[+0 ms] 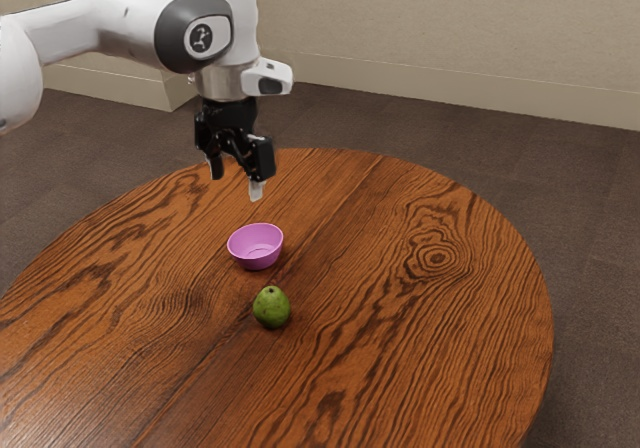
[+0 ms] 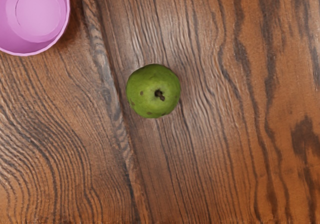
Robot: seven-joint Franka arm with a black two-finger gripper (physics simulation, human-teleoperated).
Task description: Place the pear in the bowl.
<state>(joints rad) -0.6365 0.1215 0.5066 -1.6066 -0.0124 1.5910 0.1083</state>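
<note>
On the round tabletop of streaked brown wood (image 1: 430, 338), a plump green pear with a dark stem (image 1: 272, 309) is stood upright, nearest the exterior camera. Just beyond it, a small, round, pink-purple bowl (image 1: 256, 249) is placed, with a strip of wood left between the two. Farther back, the black two-finger gripper (image 1: 237, 181) is held above the table, its fingers spread apart. Behind, a beige wall (image 1: 450, 28) is edged by a pale baseboard (image 1: 450, 92).
</note>
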